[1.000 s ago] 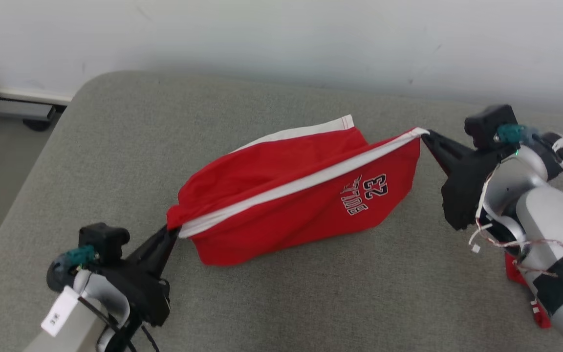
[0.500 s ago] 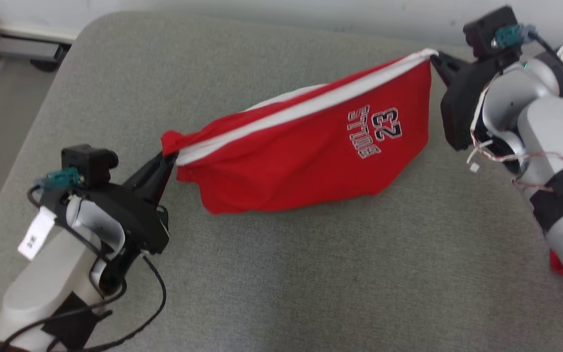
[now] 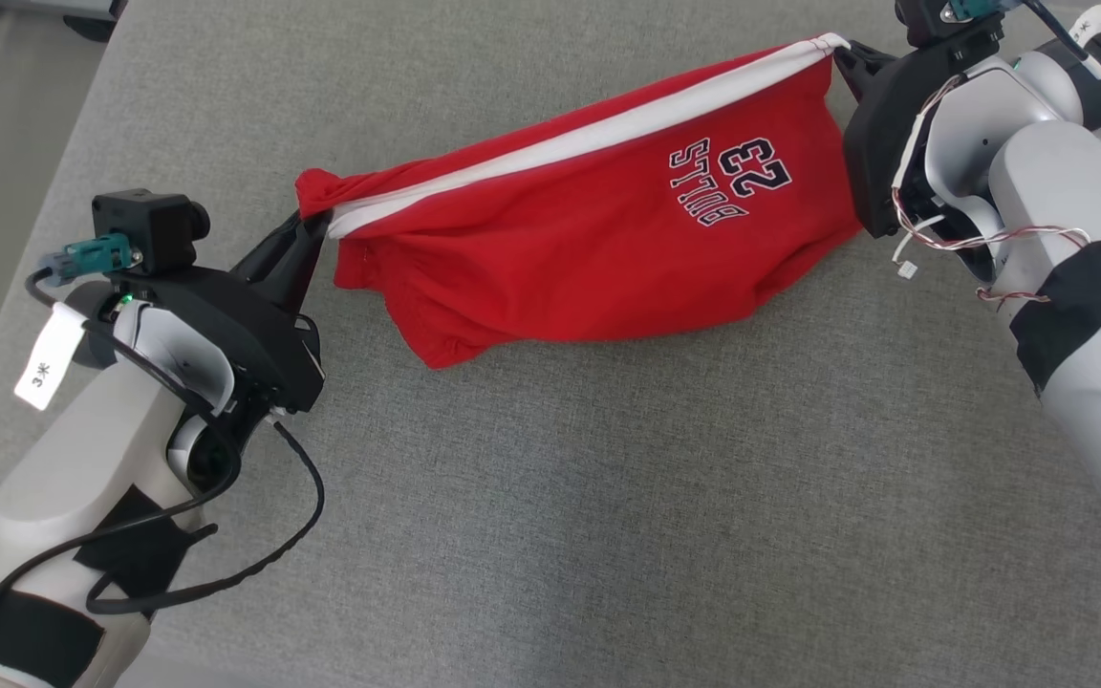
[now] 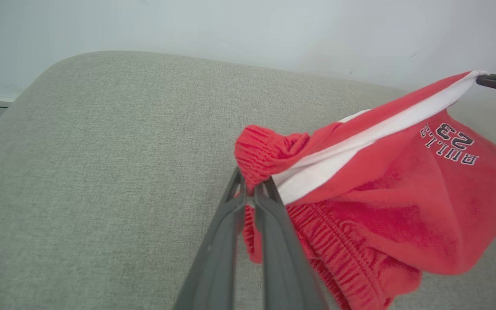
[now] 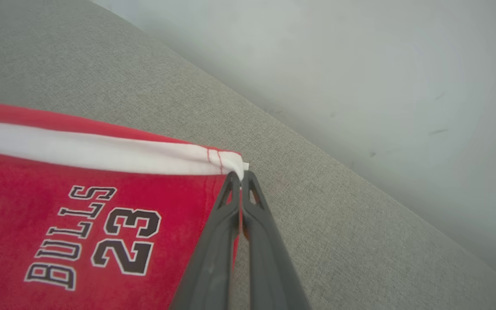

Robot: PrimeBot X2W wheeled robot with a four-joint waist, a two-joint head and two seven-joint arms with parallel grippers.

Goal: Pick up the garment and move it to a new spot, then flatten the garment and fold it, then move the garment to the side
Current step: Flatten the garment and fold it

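Still pulled taut: your red shorts [image 3: 589,248].
Left gripper [image 3: 316,222] pinches ribbed waistband [image 4: 265,150], right gripper [image 3: 842,53] white-trimmed hem corner [image 5: 226,159].

The head view looks steeply down from above on the grey cushion [image 3: 608,497]. It stands far enough back to take in both ends of the garment [image 3: 589,258], with the left gripper [image 3: 316,225] at its left and the right gripper [image 3: 842,53] in its top right corner. The left wrist view sits low and close behind its own gripper, facing across the cushion toward the pale wall [image 4: 248,30], and catches the right gripper's tips at its right edge. The right wrist view, just as close, looks past the cushion's edge to the same wall. All three share the garment's white stripe [image 3: 598,134] and its BULLS 23 print [image 3: 732,182]
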